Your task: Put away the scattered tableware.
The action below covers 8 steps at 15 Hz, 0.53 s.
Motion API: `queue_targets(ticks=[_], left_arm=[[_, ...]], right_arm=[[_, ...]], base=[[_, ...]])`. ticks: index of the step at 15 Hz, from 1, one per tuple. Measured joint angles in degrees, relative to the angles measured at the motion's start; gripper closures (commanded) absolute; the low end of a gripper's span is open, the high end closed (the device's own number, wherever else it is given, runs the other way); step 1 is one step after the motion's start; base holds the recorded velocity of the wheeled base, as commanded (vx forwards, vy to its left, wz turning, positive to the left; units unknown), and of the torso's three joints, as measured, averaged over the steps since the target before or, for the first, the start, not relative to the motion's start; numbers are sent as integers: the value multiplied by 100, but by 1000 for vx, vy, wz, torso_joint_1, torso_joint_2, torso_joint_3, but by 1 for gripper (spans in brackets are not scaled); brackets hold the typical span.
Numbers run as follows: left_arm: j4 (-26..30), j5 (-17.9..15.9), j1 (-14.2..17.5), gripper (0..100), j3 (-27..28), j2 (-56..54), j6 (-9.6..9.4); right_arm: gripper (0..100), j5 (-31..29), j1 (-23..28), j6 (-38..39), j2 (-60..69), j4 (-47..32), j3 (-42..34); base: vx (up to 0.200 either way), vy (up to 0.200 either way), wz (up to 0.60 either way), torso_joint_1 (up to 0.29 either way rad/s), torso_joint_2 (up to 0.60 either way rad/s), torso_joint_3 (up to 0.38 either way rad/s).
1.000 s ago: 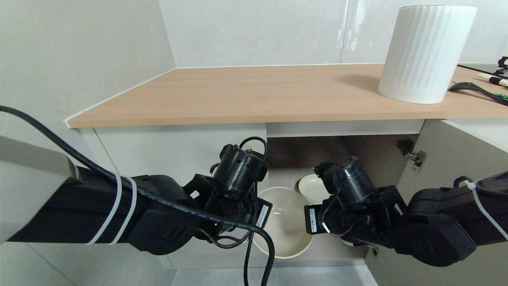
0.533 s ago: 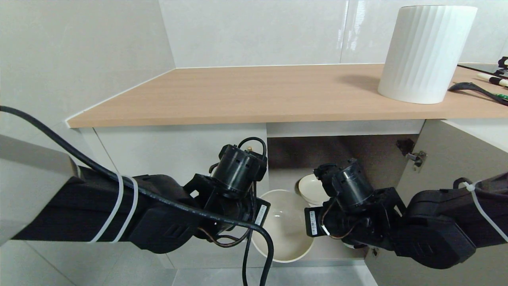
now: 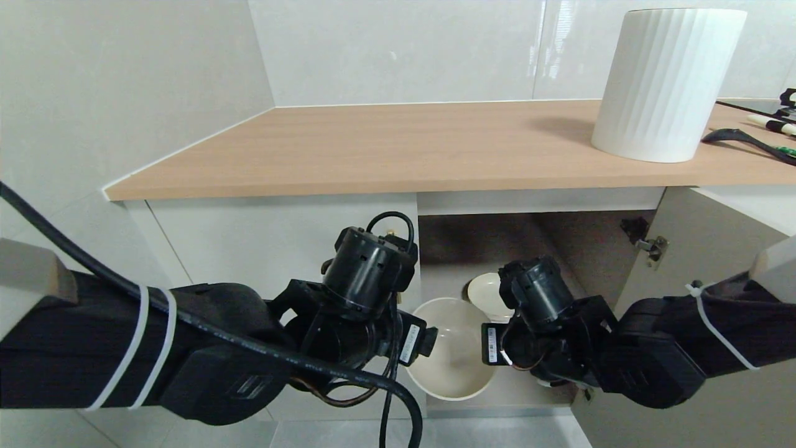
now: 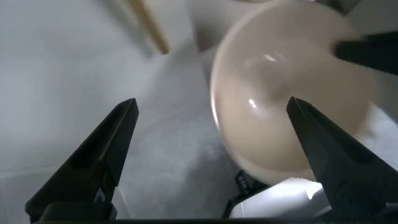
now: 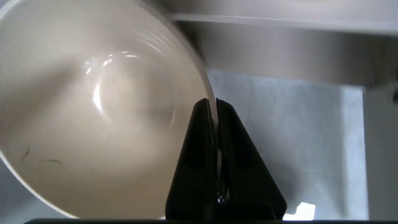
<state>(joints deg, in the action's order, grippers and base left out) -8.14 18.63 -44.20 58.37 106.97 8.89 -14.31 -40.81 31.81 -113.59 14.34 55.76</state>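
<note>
I have the bowl (image 3: 451,364), rim pinched in my right end effector (image 5: 216,111), sunk deeper into the open cabinet (image 3: 497,242) at the desk's (image 3: 404,149) six o'clock, left end effector (image 4: 212,107) gaping at its nine o'clock; release looks near.

wooden counter (image 3: 398,149), ribbed canister (image 3: 665,81); cabinet floor (image 3: 444,283), dish (image 3: 488,291)

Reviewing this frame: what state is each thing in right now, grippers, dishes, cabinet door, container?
right gripper: shut on the rim of the large bowl.
left gripper: open, holding nothing.
large bowl: held, open side up, at the cabinet opening.
small dish: sitting inside the cabinet.
cabinet door: open.
white container: upright on the counter.
</note>
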Motion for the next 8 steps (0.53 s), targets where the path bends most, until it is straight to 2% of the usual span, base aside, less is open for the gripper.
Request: queue_targets(ticks=[8], left_arm=[[-107,44,-28,0,-38,-227,15]], right_arm=[[100,-235,523,273,-352,20,328]], base=[[0,0,0,0,0,0]])
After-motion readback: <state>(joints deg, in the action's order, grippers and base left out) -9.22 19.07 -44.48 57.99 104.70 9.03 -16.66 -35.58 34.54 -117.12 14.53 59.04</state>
